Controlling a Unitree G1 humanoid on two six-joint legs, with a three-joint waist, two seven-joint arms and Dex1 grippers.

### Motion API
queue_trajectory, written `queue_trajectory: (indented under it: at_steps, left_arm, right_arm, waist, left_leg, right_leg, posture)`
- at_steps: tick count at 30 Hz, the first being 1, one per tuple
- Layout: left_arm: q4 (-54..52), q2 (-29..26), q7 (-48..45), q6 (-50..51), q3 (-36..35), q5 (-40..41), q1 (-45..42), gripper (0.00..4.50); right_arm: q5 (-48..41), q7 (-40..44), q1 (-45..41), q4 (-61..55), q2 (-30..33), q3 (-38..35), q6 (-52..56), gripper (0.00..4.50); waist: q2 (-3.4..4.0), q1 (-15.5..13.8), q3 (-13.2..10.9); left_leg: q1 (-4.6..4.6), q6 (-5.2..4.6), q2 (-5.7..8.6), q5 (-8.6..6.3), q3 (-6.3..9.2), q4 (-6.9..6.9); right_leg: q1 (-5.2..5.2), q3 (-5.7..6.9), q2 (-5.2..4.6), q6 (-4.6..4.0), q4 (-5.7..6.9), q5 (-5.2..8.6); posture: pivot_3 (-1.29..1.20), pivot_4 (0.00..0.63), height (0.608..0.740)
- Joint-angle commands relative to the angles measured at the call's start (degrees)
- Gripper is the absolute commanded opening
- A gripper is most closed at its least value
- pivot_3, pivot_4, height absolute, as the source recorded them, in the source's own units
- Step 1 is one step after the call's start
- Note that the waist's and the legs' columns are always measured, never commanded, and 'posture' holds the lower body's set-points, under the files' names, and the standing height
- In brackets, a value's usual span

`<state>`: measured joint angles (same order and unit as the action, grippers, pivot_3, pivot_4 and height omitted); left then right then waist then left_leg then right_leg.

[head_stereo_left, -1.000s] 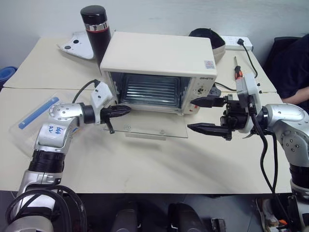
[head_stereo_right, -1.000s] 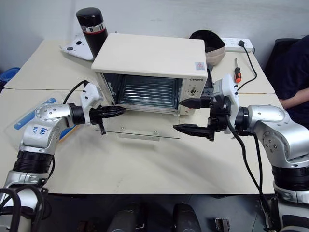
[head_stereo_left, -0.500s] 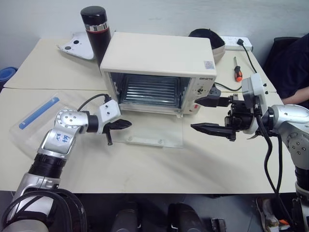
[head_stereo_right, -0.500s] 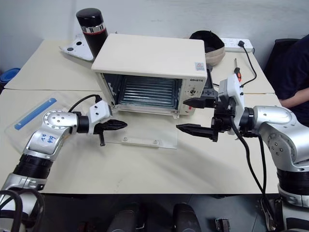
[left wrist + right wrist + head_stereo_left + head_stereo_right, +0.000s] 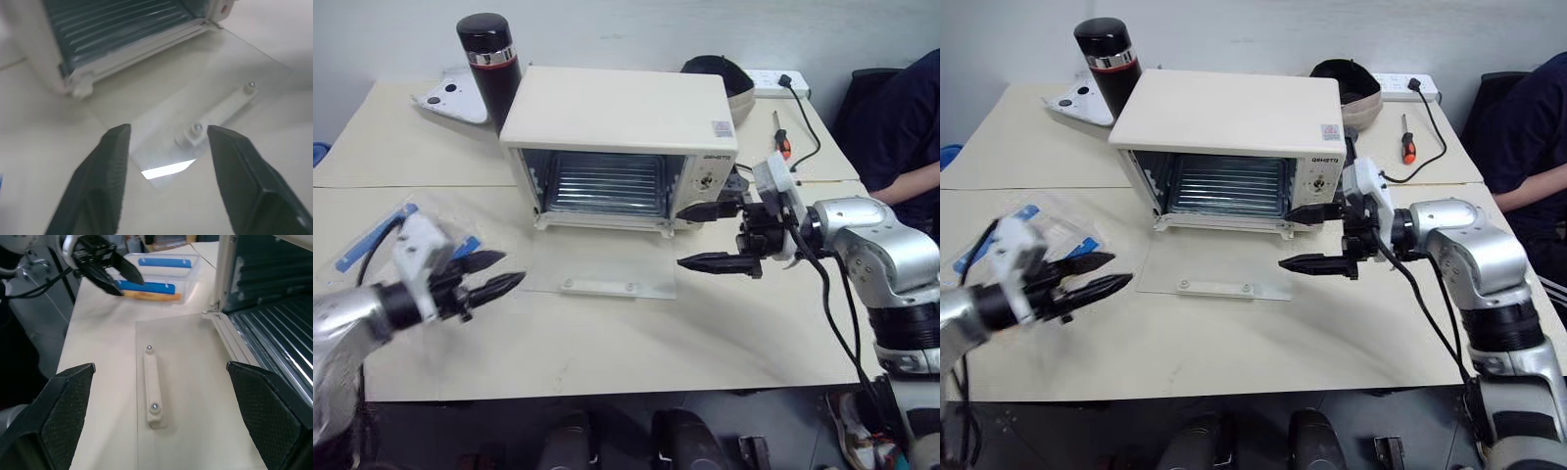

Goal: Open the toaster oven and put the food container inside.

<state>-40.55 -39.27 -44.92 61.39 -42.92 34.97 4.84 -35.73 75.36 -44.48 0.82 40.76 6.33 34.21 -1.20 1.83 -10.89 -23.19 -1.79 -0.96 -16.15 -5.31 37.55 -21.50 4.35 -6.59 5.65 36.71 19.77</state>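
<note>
The cream-white toaster oven (image 5: 622, 117) stands at the middle of the table with its glass door (image 5: 607, 257) dropped flat, handle bar (image 5: 607, 287) toward me, wire rack showing inside. The food container (image 5: 1050, 230), clear with blue clips, lies on the table to the oven's left; the right wrist view shows its yellow-orange contents (image 5: 159, 276). My left gripper (image 5: 499, 272) hovers open just in front of the container, empty, pointing toward the door (image 5: 161, 142). My right gripper (image 5: 683, 236) stands wide open and empty at the door's right edge, below the oven's knobs.
A black flask (image 5: 484, 54) and a white device (image 5: 440, 98) sit behind the oven on the left. A black bowl-like thing (image 5: 720, 73), a power strip (image 5: 773, 78) and a screwdriver (image 5: 780, 142) lie at the back right. A person in dark clothing (image 5: 901, 127) sits at the right edge.
My left gripper left the door's left edge, drew back toward the front left by the container, and its fingers opened. The right gripper shifted slightly toward the oven. The camera also moved.
</note>
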Motion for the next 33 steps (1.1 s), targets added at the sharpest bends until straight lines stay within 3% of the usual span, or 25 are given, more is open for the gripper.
queue_trajectory:
  at_steps: [1, 3, 6, 12, 17, 21, 31, 33]
  left_arm:
    - [-5.95, 2.18, 4.52, 4.2, -12.77, 3.72, 4.44, 4.01]
    - [-7.77, 4.43, 6.44, 4.6, -18.41, 3.71, 8.62, 4.43]
    - [-6.64, 8.01, 14.18, 8.21, -25.05, 3.0, 7.81, 4.43]
    - [-2.91, 13.92, 30.03, 29.55, -37.42, -0.53, -15.88, 4.43]
    - [-1.12, 14.6, 39.53, 31.11, -33.67, -5.21, -21.5, 4.43]
    - [7.19, 14.84, 49.1, 31.11, -30.85, -10.31, -31.77, 4.43]
    - [17.89, 13.56, 55.02, 31.11, -24.02, -11.34, -37.01, 4.43]
    - [19.46, 14.2, 56.7, 31.11, -24.19, -12.19, -38.39, 4.05]
  right_arm:
    - [1.76, 4.21, -3.66, 3.41, -2.03, 1.15, -3.24, 4.5]
    - [3.2, 5.64, -5.37, 5.76, -3.56, 2.0, -4.87, 4.5]
    - [5.52, 6.85, -7.29, 8.84, -5.58, 2.97, -7.73, 4.5]
    - [6.81, 8.72, -8.68, 11.17, -8.42, 2.9, -9.72, 4.5]
    - [6.09, 7.77, -8.3, 10.66, -9.49, 1.89, -8.68, 4.5]
    - [5.37, 5.53, -5.38, 6.82, -10.11, 1.26, -7.37, 4.5]
    - [4.15, 1.69, -1.14, 0.89, -9.12, -1.48, -4.62, 4.5]
    - [4.1, 0.7, -0.18, -0.26, -8.8, -2.19, -4.15, 4.5]
  waist:
    - [-0.01, -0.66, -0.01]
    - [-0.02, -0.59, 0.0]
    - [-0.03, -0.74, 0.01]
    - [-0.13, -0.89, 0.06]
    - [-0.21, -0.41, 0.11]
    - [-0.23, -0.39, 0.12]
    - [-0.27, -0.38, 0.12]
    - [-0.27, -0.42, 0.12]
  left_leg:
    - [-0.01, 0.03, 0.0, 0.02, 0.1, 0.03]
    - [-0.01, 0.06, 0.04, -0.01, 0.13, 0.04]
    - [0.0, 0.06, 0.08, -0.05, 0.13, 0.03]
    - [0.01, 0.12, 0.08, -0.05, 0.13, 0.0]
    - [0.0, 0.14, 0.12, -0.08, 0.1, 0.03]
    - [0.02, 0.2, 0.09, -0.07, 0.09, -0.01]
    - [0.05, 0.29, 0.1, -0.1, 0.03, -0.17]
    - [0.08, 0.31, 0.1, -0.09, 0.02, -0.19]
  right_leg:
    - [0.02, 0.05, 0.0, -0.01, -0.19, 0.01]
    - [0.06, 0.04, -0.04, -0.02, -0.24, 0.01]
    - [0.07, 0.03, -0.08, -0.02, -0.26, 0.0]
    - [0.02, 0.08, -0.03, -0.03, -0.02, 0.0]
    - [0.0, 0.07, -0.01, 0.02, 0.19, -0.03]
    - [-0.03, 0.09, 0.04, 0.02, 0.2, -0.03]
    - [-0.11, 0.07, 0.03, 0.03, 0.19, -0.03]
    - [-0.11, 0.07, 0.03, 0.03, 0.19, -0.03]
  posture:
    - [0.0, 0.15, 0.74]
    - [0.0, 0.15, 0.74]
    - [0.0, 0.15, 0.74]
    - [0.0, 0.15, 0.74]
    - [0.0, 0.15, 0.74]
    - [0.0, 0.15, 0.74]
    - [0.0, 0.15, 0.74]
    - [0.0, 0.15, 0.74]
